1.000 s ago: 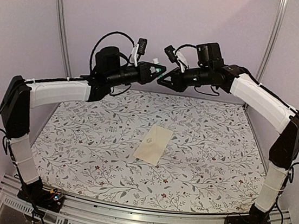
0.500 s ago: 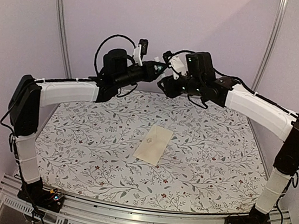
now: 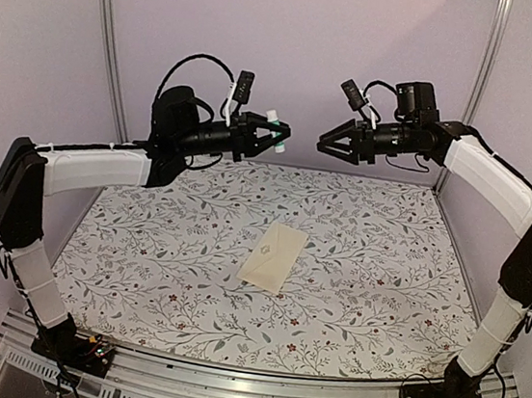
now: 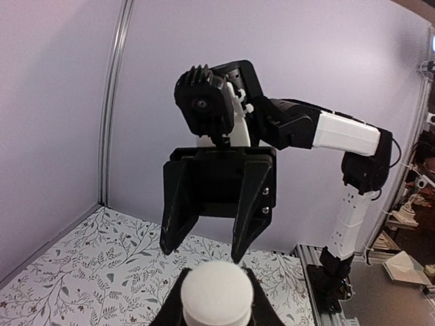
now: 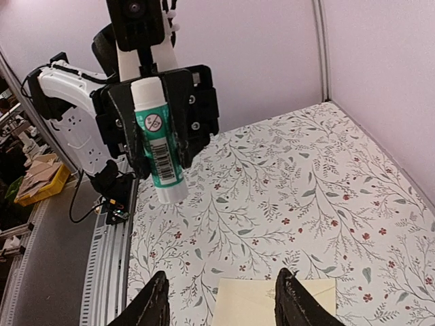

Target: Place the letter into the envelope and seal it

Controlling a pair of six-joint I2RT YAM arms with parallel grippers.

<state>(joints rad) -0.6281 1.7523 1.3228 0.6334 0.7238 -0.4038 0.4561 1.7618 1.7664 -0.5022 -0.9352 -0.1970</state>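
The cream envelope (image 3: 274, 256) lies flat in the middle of the table, and its left side shows in the right wrist view (image 5: 272, 302). The letter is not in view. My left gripper (image 3: 276, 134) is raised high at the back and is shut on a green and white glue stick (image 3: 273, 127), whose white end fills the bottom of the left wrist view (image 4: 217, 295). My right gripper (image 3: 323, 146) is open and empty, facing the left one across a gap. The right wrist view shows the glue stick (image 5: 160, 149) in the left jaws.
The table has a floral cloth (image 3: 383, 272). Purple walls stand at the back and sides, with metal posts (image 3: 111, 34) in the corners. An aluminium rail (image 3: 242, 390) runs along the near edge.
The two grippers were close together at the back centre. They have now drawn apart, the right one back to the right with its jaws open. The envelope has not moved.
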